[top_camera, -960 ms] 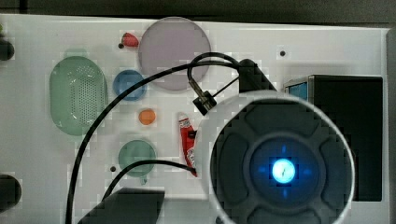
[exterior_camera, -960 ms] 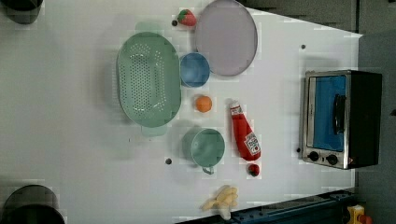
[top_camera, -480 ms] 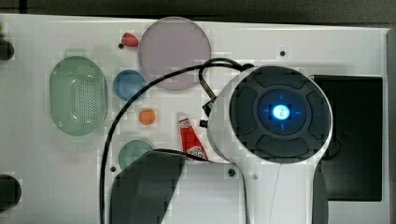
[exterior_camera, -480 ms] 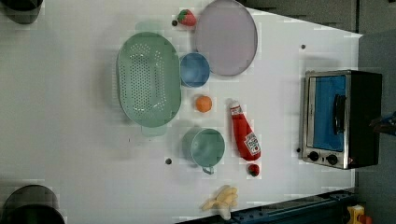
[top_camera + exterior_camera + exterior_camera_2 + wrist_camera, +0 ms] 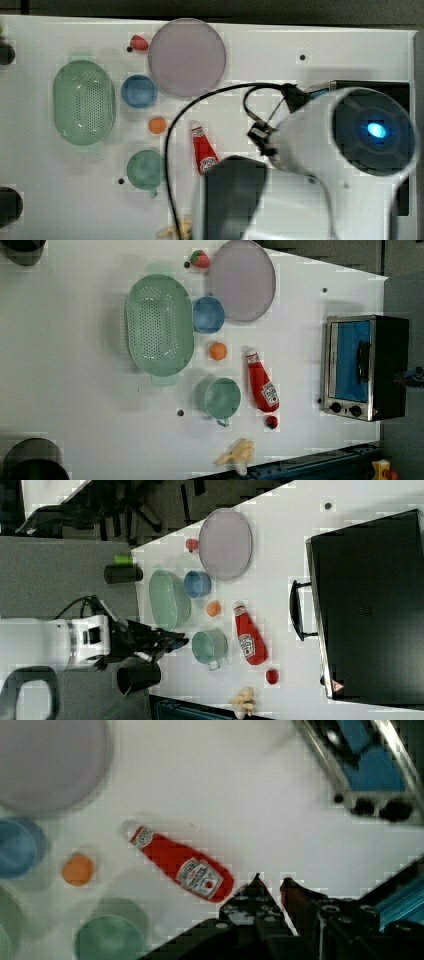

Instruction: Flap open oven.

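Top view: arm body hangs over the oven at the top view's right; ketchup bottle lies flat to the arm's left on the white table.
Left view: oven stands at the left view's right edge, door shut, dark bar handle across the blue glass, two knobs below it.
Right view: gripper high above the table, not touching; oven at the right view's right.
Wrist view: fingers nearly closed, narrow gap between tips, nothing held, nothing touched; ketchup bottle far below the tips; oven corner with knobs apart from them.
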You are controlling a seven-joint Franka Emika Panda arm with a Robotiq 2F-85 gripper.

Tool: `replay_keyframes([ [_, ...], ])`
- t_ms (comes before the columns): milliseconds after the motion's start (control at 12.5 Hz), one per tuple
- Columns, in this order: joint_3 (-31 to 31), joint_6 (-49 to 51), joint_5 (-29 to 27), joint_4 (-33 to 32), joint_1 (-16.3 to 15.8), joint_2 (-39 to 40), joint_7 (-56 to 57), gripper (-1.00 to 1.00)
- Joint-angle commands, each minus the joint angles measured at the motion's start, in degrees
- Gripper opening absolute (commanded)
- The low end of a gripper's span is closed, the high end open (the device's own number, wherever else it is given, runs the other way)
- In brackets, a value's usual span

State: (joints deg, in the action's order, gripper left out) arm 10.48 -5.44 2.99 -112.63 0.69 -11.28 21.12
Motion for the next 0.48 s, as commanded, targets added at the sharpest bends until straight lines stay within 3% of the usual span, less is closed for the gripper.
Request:
replay_keyframes([
  [80, 6.19, -5.83, -0.13, -3.21, 2.04, -0.28, 22.46, -0.65],
  [480, 13.11, -19.2, -0.12, -6.78, 2.42, 5.04, 42.17, -0.65],
])
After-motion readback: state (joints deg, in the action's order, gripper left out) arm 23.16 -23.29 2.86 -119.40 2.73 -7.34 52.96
